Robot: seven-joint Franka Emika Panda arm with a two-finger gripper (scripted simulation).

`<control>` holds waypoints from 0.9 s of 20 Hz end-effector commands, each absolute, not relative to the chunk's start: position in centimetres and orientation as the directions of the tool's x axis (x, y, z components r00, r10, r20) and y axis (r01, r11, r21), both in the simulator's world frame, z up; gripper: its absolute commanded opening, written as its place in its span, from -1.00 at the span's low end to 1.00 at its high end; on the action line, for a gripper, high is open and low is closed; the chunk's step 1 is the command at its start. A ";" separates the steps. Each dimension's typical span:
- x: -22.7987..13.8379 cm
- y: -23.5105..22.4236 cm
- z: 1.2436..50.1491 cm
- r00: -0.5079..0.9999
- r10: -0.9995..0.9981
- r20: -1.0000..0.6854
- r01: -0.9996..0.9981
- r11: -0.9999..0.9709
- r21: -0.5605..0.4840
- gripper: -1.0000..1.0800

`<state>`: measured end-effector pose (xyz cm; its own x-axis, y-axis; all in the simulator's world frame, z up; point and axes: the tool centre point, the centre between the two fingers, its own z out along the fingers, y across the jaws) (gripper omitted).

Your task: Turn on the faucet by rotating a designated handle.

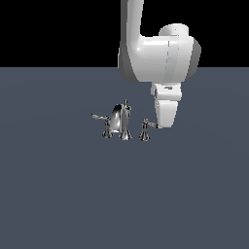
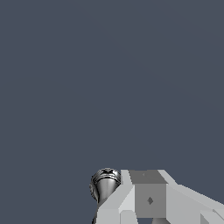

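Note:
The chrome faucet (image 1: 118, 121) stands on the grey floor in the middle of the exterior view, with its arched spout between two lever posts. The handle (image 1: 146, 130) is the lever on its own short flared post toward the exterior view's right, its tip pointing at my gripper (image 1: 164, 122). My gripper hangs down from the white arm right beside that lever tip, touching it or nearly so. In the wrist view a chrome knob-like post (image 2: 105, 183) shows right against the pale gripper body (image 2: 148, 199). The fingertips are not distinct in either view.
The left-hand lever (image 1: 99, 117) sticks out toward the exterior view's left, close to the spout. The bulky white arm links (image 1: 158, 53) hang above and behind the faucet. The flat grey floor (image 1: 121, 194) extends all around.

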<state>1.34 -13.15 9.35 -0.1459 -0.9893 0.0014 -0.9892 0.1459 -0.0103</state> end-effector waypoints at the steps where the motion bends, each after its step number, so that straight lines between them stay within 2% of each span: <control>1: 0.3 -12.4 9.4 -0.141 -0.990 0.000 -0.990 0.141 -0.002 -1.00; 5: -0.1 -12.9 9.4 -0.150 -0.989 0.002 -0.989 0.150 -0.003 -1.00; 16: -1.7 -7.3 9.4 -0.143 -0.990 0.000 -0.990 0.143 0.000 -1.00; 17: -1.7 -7.3 9.4 -0.143 -0.990 0.000 -0.990 0.143 0.000 -1.00; 18: -1.8 -10.0 9.4 -0.180 -0.984 0.008 -0.984 0.180 -0.002 -1.00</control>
<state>-1.81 -10.03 9.36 -0.1799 -0.9836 0.0086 -0.9837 0.1799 -0.0021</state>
